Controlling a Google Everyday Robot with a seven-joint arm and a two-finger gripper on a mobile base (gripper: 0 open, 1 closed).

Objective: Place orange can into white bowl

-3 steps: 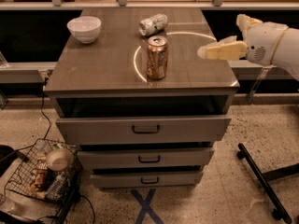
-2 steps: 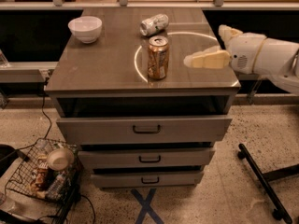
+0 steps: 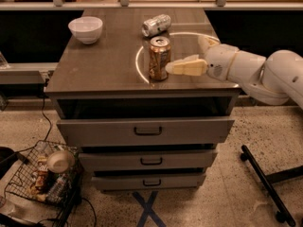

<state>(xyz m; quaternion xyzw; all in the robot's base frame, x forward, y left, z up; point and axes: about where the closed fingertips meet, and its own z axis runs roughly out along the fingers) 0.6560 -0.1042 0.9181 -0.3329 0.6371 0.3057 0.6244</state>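
- While the arm stretched in level from the right, the hand (image 3: 185,55) hung spread wide over the worktop (image 3: 104,65).
- The orange can (image 3: 159,58) stood upright just beside its near fingertip (image 3: 171,68), the white bowl (image 3: 85,29) well apart.

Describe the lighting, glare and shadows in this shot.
Camera view: warm, dim light overall; a bright curved arc, possibly glare, crosses the tabletop around the orange can; the white bowl at the back left corner catches the light; the end effector, just right of the orange can, looks pale and well lit; the gap under the tabletop lies in deep shadow.
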